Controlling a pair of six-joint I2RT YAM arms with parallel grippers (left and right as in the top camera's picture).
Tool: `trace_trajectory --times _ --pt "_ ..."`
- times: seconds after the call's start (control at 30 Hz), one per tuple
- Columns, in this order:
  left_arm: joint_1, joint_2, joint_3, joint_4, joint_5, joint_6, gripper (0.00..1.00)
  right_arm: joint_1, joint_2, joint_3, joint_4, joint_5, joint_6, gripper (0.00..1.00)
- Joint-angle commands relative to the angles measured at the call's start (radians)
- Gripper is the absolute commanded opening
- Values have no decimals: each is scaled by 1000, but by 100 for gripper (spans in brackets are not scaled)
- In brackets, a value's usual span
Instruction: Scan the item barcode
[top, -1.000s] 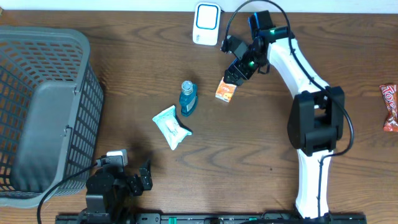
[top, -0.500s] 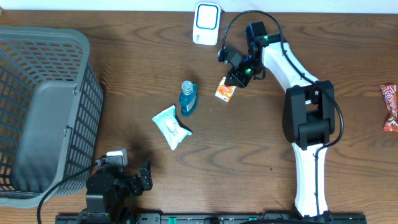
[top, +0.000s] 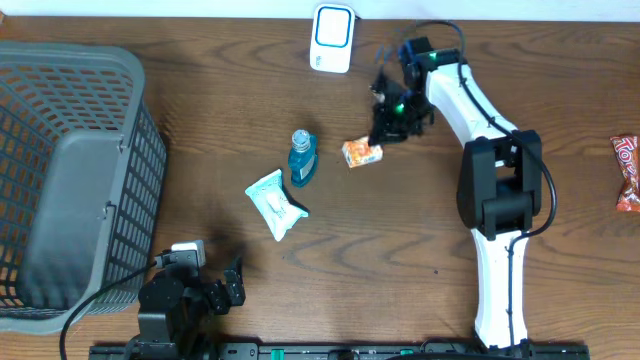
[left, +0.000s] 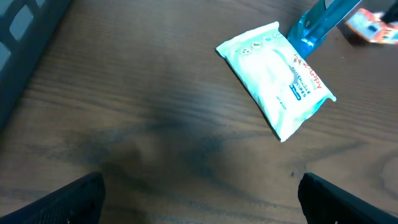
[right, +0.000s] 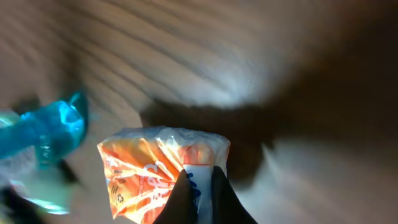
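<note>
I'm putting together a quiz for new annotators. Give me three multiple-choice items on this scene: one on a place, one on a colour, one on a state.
1. Where is the white scanner?
A) at the far edge of the table
B) at its near edge
C) at its centre

2. What colour is the packet at the right gripper?
A) green
B) orange
C) black

3. How is the left gripper?
A) shut with nothing in it
B) shut on an item
C) open and empty

Key: 1 A, it sits at the top of the overhead view. 2 B, the right wrist view shows orange film pinched in the jaws. 3 C, its jaws stand wide apart over bare wood.
</note>
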Motion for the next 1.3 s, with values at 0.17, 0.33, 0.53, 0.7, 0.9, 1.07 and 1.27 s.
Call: trace_trajectory --times 0.17,0.33,0.53,0.7,0.9,1.07,1.27 --pt "3 -2 -7 -34 12 -1 99 -53 -52 22 -313 -353 350 1" --pt "3 -2 -7 -34 12 -1 99 -82 -52 18 -519 -359 219 1" --pt "3 -2 -7 -34 12 -1 99 -76 -114 -30 -520 -320 143 1" --pt "3 -2 -7 -34 12 -1 98 -57 -261 -193 -519 -283 140 1" --pt "3 -2 -7 -34 12 -1 99 -58 -430 -429 -206 -240 152 8" --pt "3 -2 -7 -34 12 -1 99 -18 -432 -547 57 -125 400 63" --pt "3 -2 -7 -34 12 -1 99 24 -431 -711 359 -111 848 52"
